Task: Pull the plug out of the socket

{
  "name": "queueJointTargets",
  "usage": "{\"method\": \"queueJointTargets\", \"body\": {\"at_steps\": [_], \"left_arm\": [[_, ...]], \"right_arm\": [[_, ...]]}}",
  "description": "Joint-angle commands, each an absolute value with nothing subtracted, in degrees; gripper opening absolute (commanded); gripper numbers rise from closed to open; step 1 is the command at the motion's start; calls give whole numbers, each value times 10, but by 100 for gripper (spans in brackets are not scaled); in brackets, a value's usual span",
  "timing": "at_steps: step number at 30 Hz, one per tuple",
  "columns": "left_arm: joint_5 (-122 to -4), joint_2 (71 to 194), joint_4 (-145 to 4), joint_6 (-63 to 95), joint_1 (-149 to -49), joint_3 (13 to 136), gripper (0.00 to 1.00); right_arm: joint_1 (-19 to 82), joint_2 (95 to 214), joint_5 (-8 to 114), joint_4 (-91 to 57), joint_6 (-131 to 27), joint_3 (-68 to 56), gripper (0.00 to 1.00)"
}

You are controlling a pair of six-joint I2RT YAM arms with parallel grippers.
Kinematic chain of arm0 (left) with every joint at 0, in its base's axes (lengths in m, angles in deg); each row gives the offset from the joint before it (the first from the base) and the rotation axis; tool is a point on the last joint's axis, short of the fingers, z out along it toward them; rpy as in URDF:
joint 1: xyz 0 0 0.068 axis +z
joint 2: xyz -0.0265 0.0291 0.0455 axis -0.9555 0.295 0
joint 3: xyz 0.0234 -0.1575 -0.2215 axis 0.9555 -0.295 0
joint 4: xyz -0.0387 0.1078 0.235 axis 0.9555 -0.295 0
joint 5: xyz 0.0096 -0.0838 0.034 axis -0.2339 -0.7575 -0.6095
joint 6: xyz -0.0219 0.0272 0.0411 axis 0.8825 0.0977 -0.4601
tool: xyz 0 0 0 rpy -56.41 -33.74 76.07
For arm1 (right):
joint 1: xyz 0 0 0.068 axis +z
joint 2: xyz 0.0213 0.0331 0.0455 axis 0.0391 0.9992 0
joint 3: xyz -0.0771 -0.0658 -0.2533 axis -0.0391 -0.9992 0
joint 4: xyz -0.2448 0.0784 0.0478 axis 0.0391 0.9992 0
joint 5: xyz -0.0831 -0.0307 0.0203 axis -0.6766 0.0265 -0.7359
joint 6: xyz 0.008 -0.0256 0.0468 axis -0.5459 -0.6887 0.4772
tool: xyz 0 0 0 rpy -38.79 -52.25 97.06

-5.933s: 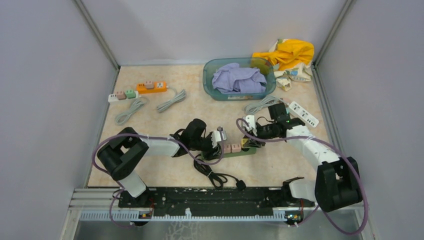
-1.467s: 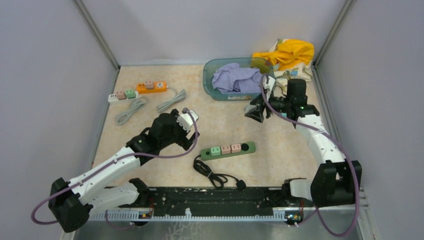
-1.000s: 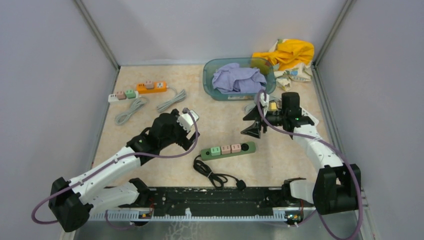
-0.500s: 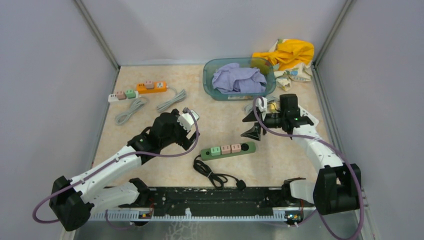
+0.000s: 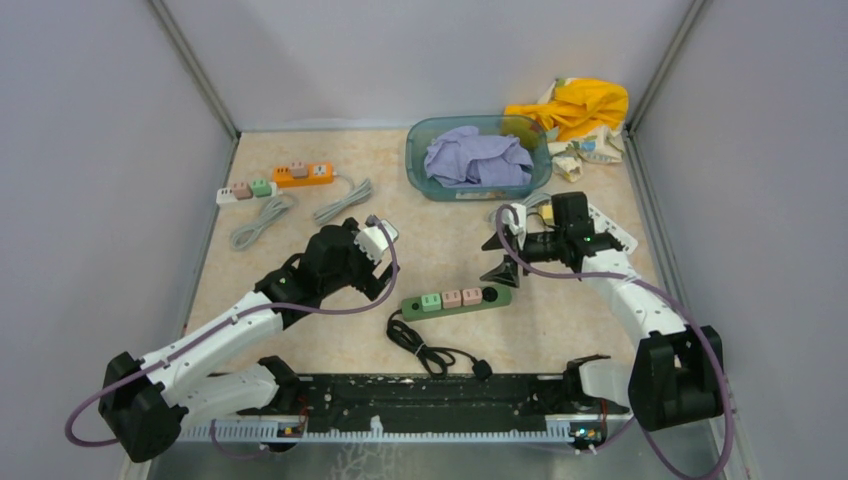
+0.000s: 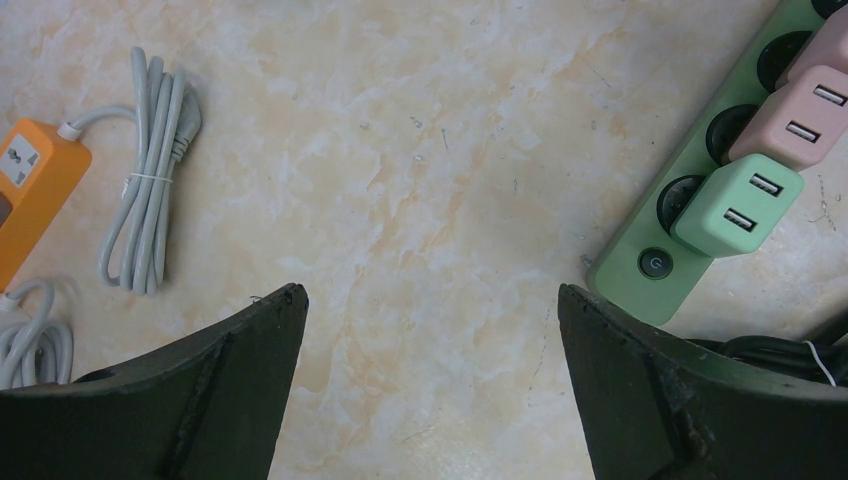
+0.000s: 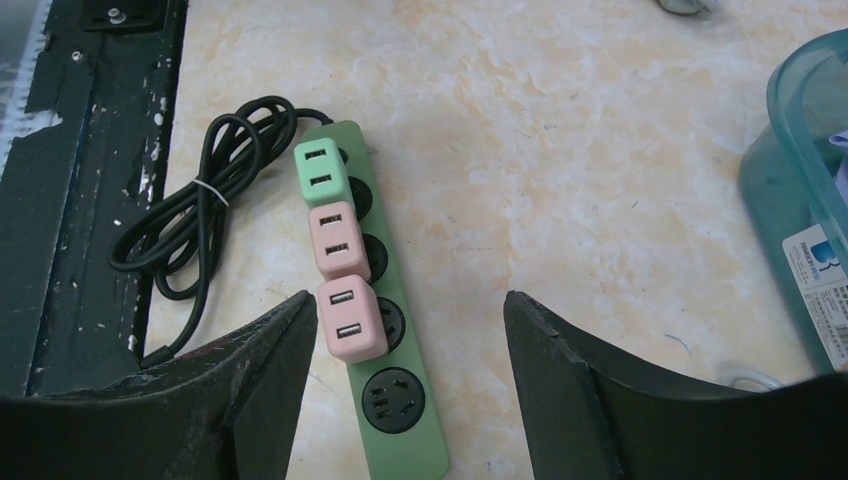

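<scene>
On the table (image 5: 440,225), left fingers (image 6: 200,400) and right fingers (image 7: 260,385) stand spread near the green power strip (image 5: 456,298).

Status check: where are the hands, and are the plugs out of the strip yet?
Left hand open, empty, beside green power strip. Right hand open, empty, above it. Three plugs seated: one green, two pink. Nothing blocking.

I saw that my left arm (image 5: 215,335) and right arm (image 5: 630,300) had white links, black joints and a looping purple cable (image 5: 67,425) each, bolted to a black base rail (image 5: 430,395).
</scene>
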State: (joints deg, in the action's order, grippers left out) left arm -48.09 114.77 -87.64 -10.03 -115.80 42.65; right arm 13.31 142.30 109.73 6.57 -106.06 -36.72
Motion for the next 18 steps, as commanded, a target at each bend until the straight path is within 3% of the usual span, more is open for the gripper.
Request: {"method": "queueJointTargets", "body": {"at_steps": [1,18], "left_arm": [[-481,1148,-872,-103,-1154,423,100],[-483,1149,-873,-104,-1154,423,100]], "right_arm": [[145,1416,1103,76,-1103,-361,69],[204,1442,1012,94,-1161,-367,69]]}}
